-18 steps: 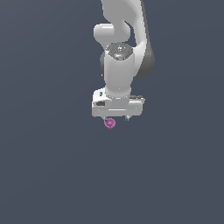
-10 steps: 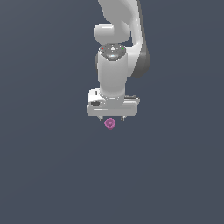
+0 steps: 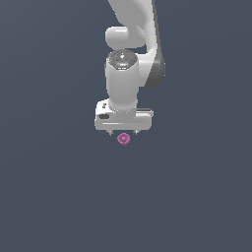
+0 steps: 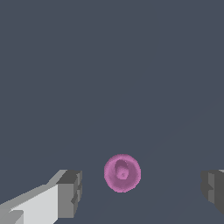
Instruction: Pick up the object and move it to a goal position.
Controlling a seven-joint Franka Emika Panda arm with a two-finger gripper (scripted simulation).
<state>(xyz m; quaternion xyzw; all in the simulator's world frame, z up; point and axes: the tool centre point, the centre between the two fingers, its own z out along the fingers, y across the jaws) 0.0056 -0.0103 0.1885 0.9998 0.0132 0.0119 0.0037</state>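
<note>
The object (image 3: 123, 139) is a small magenta-pink round piece lying on the dark grey floor, directly below the white hand of the arm in the exterior view. In the wrist view the object (image 4: 122, 173) shows its round face with a small raised centre, and it lies between the two dark fingertips (image 4: 71, 194), apart from both. My gripper (image 3: 123, 133) is open, its fingers spread wide on either side of the object and touching nothing.
The flat dark grey floor (image 3: 59, 197) fills both views. The white arm (image 3: 130, 59) rises above the hand toward the top of the exterior view.
The hand has turned about its vertical axis. The object has not moved.
</note>
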